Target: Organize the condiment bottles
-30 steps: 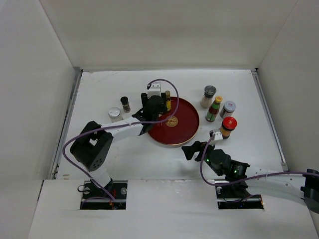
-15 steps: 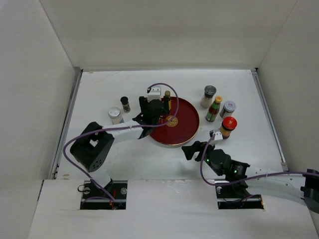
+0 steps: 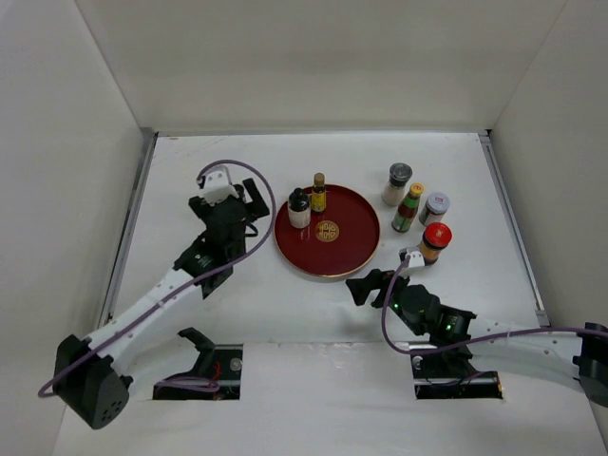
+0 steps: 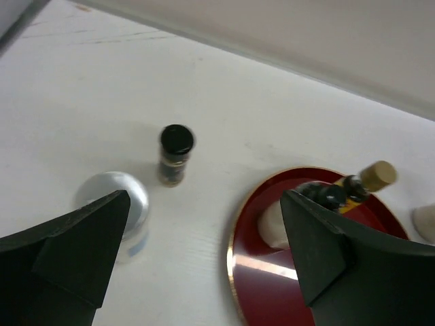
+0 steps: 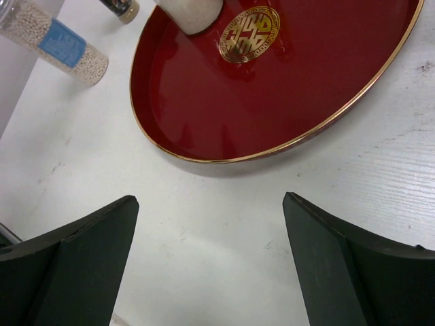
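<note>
left wrist view: the left gripper [image 4: 204, 197] hangs over the table [image 4: 81, 81] just left of the tray [image 4: 251, 292], jaws wide apart with nothing between them. under it, off the tray and apart from each other, stand a black-cap bottle [image 4: 176, 155] and a silver-cap jar [image 4: 115, 200]. on the tray's far left side a white bottle [image 3: 299, 209] with a black cap stands close beside a yellow-label bottle [image 3: 318, 193]. right of the tray is a cluster of four: a grey-cap shaker [image 3: 399, 183], a green bottle [image 3: 408, 209] with a yellow cap, a silver-lid jar [image 3: 435, 205] and a red-cap bottle [image 3: 435, 239]. the right gripper [image 3: 366, 283] is parted and empty too, low by the tray's near edge. all of them look light, rigid and smooth, probably glass or hard plastic, so likely slippery and easy to tip, the tall narrow ones most. i'd grip across the body just below the cap, jaws level, with a modest squeeze.
</note>
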Action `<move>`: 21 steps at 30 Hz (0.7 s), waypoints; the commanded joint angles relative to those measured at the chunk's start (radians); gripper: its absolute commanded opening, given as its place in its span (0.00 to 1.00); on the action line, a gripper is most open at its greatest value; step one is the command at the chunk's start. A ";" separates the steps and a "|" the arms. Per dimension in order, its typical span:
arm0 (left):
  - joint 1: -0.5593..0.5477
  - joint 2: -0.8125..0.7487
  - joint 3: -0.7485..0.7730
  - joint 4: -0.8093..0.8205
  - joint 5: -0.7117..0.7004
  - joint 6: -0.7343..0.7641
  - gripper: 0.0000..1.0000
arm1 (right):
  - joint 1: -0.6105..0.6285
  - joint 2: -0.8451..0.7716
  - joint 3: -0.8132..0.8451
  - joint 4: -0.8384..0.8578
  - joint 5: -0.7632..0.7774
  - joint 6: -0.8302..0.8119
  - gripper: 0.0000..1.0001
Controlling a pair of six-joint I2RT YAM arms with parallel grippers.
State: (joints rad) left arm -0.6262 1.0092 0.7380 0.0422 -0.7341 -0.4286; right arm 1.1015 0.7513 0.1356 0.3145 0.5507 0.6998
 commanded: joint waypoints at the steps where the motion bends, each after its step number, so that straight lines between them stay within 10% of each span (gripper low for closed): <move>1: 0.094 -0.073 -0.035 -0.224 -0.037 -0.044 0.95 | 0.011 -0.001 0.010 0.035 0.015 -0.003 0.95; 21: 0.240 0.160 -0.084 -0.018 0.019 -0.048 0.85 | 0.014 0.016 0.018 0.040 0.003 -0.005 0.99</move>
State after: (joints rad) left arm -0.4023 1.1645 0.6552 -0.0738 -0.7139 -0.4759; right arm 1.1023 0.7677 0.1356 0.3149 0.5503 0.6994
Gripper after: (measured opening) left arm 0.860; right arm 0.994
